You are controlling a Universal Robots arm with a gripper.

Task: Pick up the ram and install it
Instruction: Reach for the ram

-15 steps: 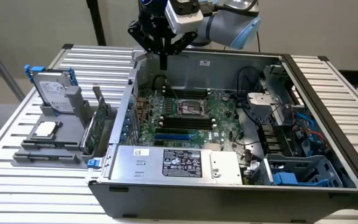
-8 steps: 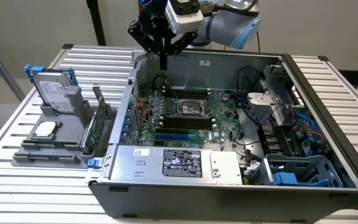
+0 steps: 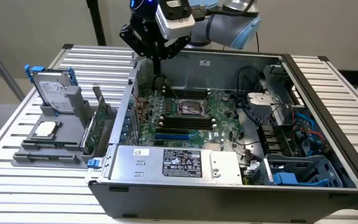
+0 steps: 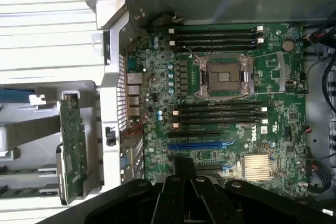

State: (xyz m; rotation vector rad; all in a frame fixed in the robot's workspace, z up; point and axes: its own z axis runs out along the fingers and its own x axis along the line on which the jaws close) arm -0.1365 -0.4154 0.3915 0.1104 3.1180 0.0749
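- Black gripper (image 3: 157, 56) hangs at twelve o'clock over the open grey computer case (image 3: 166, 200); I cannot tell its opening or load
- The ram (image 3: 103, 119), I judge, is the thin dark stick low in the front of the grey rack (image 3: 48, 156) at nine o'clock
- I'd grip it mid-length, squarely
- Wrist view shows bare black memory slots (image 4: 218, 111); exterior view gives gripper height

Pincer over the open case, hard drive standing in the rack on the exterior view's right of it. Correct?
No. The exterior view shows the hard drive standing in the rack on that view's left of the case. The pincer is over the case.
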